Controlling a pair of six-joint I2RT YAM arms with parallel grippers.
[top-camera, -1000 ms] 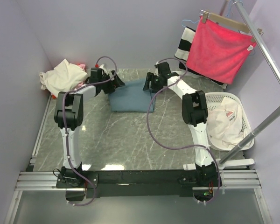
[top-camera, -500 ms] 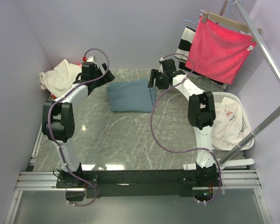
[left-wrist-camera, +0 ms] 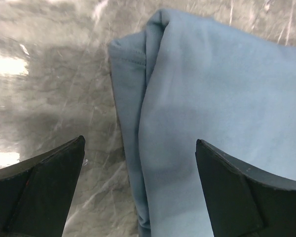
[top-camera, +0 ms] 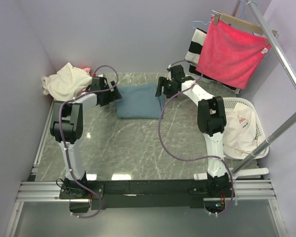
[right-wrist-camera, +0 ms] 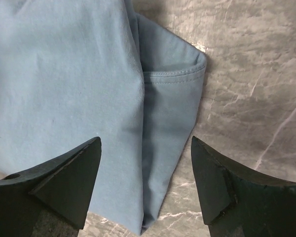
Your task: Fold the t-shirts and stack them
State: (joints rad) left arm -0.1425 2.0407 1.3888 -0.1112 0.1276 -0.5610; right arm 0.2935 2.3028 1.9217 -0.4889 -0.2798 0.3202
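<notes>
A folded dusty blue-grey t-shirt (top-camera: 137,101) lies on the marble table at the back middle. My left gripper (top-camera: 110,95) is open over its left edge; the left wrist view shows the shirt's edge between the jaws. My right gripper (top-camera: 162,90) is open over its right edge; the right wrist view shows the folded sleeve end (right-wrist-camera: 163,113) between the jaws. A cream t-shirt (top-camera: 64,81) with a bit of pink/red cloth (top-camera: 85,70) behind it is heaped at the back left. A white t-shirt with red print (top-camera: 239,127) lies in the basket.
A white laundry basket (top-camera: 256,140) stands at the right edge. A bright pink-red towel (top-camera: 232,52) hangs on a hanger from a metal rack (top-camera: 286,64), with black-and-white striped cloth (top-camera: 195,47) behind it. Lilac walls enclose the table (top-camera: 138,148).
My left arm has come down from the back left onto the blue shirt's left edge. My right gripper has stayed at the right edge. The shirt lies flatter than a second ago.
</notes>
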